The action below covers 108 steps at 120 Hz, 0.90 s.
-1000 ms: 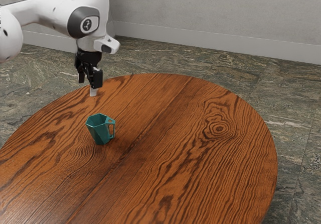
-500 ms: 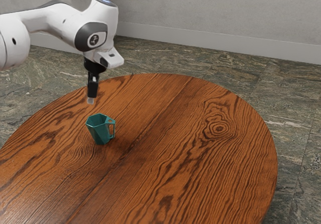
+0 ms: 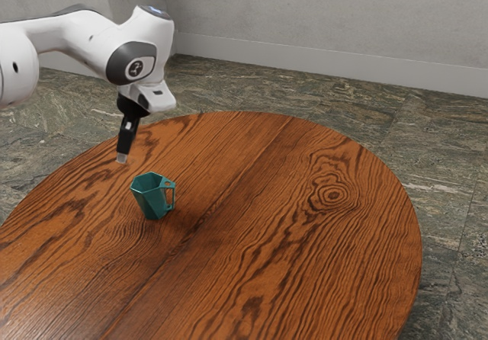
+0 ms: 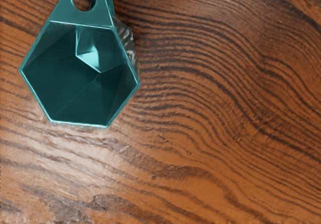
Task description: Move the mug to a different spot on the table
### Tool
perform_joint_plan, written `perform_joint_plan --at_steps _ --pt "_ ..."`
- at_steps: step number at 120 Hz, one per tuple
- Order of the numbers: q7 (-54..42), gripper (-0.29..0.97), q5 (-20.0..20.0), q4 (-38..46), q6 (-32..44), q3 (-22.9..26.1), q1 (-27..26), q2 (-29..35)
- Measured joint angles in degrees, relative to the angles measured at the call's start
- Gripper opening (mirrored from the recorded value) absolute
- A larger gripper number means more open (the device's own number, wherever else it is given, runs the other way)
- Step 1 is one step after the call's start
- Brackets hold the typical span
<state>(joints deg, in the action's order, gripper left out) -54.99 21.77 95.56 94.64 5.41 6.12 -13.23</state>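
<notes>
While the gripper (image 3: 121, 154), whose opening I cannot tell, is hovering nearby, the upright mug (image 3: 153, 195) is presenting as light, rigid and slick, probably best pinched across one rim wall.

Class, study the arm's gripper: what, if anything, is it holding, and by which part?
Nothing is held. The gripper hangs in the air apart from the teal mug, which stands untouched on the table.

1. Grey-green marbled stone floor (image 3: 305, 88), running from 9 o'clock through 12 to 4 o'clock in the exterior view.
2. Pale baseboard (image 3: 343, 59) at 12 o'clock, meeting the floor.
3. Plain grey wall (image 3: 328, 12) above the baseboard.
</notes>
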Motion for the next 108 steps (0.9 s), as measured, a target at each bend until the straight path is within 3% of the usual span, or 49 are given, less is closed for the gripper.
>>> perform_joint_plan --at_steps 56,108 --pt "-2.82 0.55 0.61 -0.16 2.58 -0.93 0.12 -1.07" --pt "-3.42 0.52 -1.0 -0.09 7.23 -0.89 0.65 -3.79"
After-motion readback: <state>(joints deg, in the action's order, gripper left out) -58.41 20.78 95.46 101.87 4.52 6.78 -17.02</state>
